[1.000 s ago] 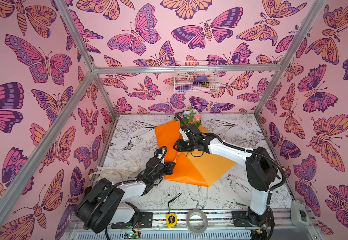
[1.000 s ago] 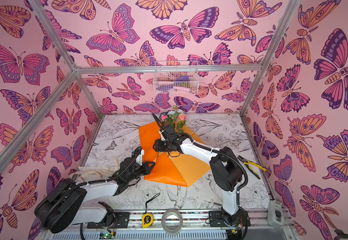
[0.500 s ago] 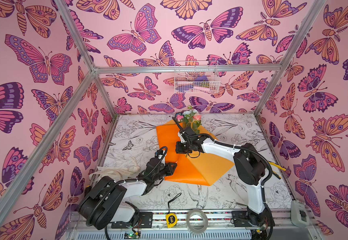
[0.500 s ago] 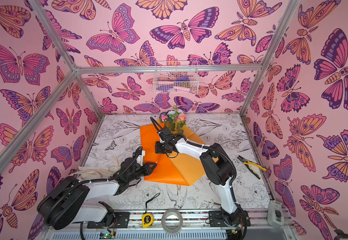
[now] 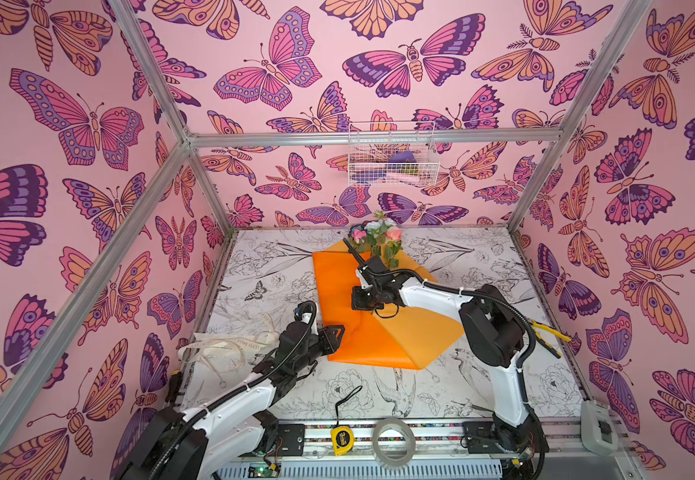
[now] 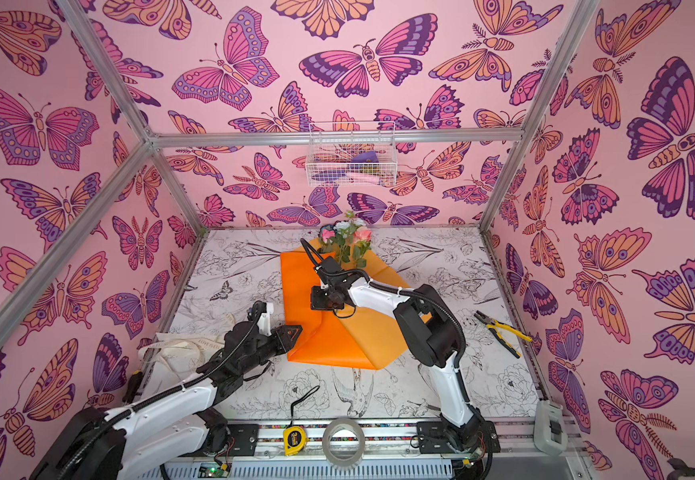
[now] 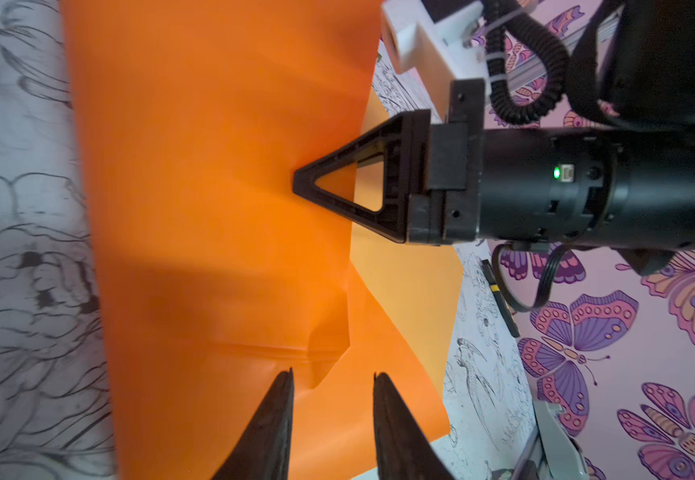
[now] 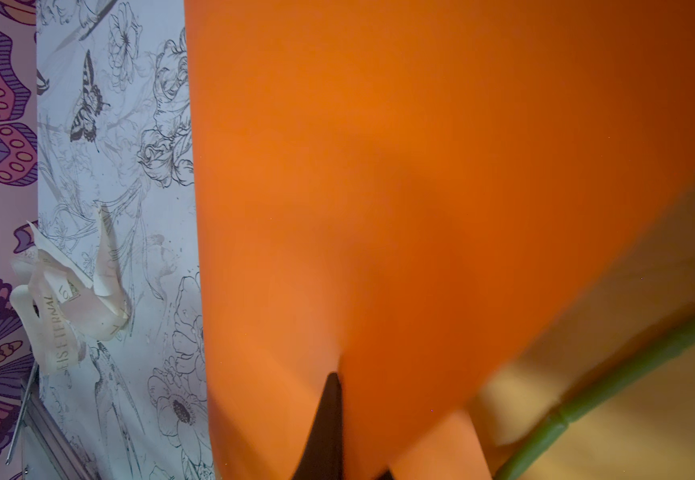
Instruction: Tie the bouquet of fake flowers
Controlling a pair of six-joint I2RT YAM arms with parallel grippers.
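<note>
Right hand (image 7: pixel 295 183) pinched shut on a fold of the orange wrap (image 5: pixel 337 286), left hand (image 7: pixel 333 376) narrowly parted and empty at its near edge; bouquet of fake flowers (image 5: pixel 379 243) lies mid-tabletop (image 5: pixel 262 266), heads toward the back wall; best, I judge, to draw the fold snug over the stems without tearing it.

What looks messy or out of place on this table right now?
The ribbon lies in a loose tangle on the left, apart from the bouquet. The orange paper is folded unevenly and creased near the front. Pliers lie loose on the far right.
</note>
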